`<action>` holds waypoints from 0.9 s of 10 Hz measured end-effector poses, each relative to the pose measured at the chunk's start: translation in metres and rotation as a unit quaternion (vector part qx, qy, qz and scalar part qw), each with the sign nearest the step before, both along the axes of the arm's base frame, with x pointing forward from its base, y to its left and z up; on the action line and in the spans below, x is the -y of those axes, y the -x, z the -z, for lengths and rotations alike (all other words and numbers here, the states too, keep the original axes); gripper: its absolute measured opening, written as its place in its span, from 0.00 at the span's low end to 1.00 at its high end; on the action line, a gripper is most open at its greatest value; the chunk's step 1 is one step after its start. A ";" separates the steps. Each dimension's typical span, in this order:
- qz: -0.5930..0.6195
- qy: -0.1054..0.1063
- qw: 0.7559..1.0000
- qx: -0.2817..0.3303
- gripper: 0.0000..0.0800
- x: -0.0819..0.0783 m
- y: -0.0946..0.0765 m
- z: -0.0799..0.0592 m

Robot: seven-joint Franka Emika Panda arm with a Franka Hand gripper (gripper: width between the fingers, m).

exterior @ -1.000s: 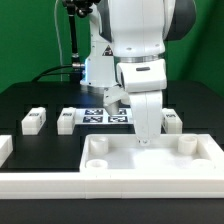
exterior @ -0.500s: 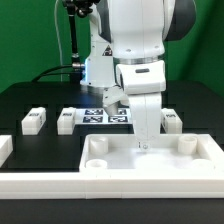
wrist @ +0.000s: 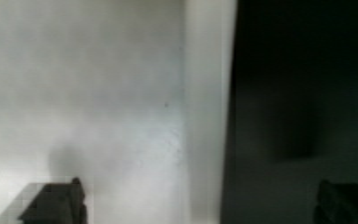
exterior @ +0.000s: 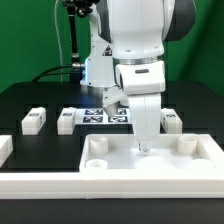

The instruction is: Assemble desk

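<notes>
Desk top: white tray with a raised rim, flat on the black work desk at the front of the exterior view, right under my end effector. Round sockets show at its corners.
End effector: points straight down at the desk top's far rim, about midway along that edge. It is released and clasps nothing.
Fingertips: two dark tips in the wrist view, wide apart. The white desk top shows below one side and the black work desk below the other. The view is too blurred to tell whether they touch the rim.
Arm: white, upright over the middle of the scene.
Nearest leg: short white block with dark tag marks, just behind the far rim, on the exterior view's right of my arm, lying loose.
Marker board: flat, with black-and-white tags, behind the desk top and partly hidden by my arm.
Other legs: two more white blocks side by side, on the exterior view's left of the marker board and apart from the desk top.
</notes>
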State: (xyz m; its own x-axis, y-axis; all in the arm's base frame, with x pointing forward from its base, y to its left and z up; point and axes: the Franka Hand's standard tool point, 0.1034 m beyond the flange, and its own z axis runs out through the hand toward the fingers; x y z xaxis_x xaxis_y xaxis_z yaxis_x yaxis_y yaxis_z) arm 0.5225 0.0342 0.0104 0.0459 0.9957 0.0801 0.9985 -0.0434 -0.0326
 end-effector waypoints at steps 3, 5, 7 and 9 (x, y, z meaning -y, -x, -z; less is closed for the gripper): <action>0.030 0.001 1.000 -0.001 0.81 -0.001 0.000 -0.002; 0.121 0.008 0.993 0.009 0.81 -0.010 0.005 -0.028; 0.269 0.014 0.963 0.003 0.81 -0.030 0.007 -0.048; 0.342 0.013 0.940 -0.001 0.81 -0.047 0.005 -0.054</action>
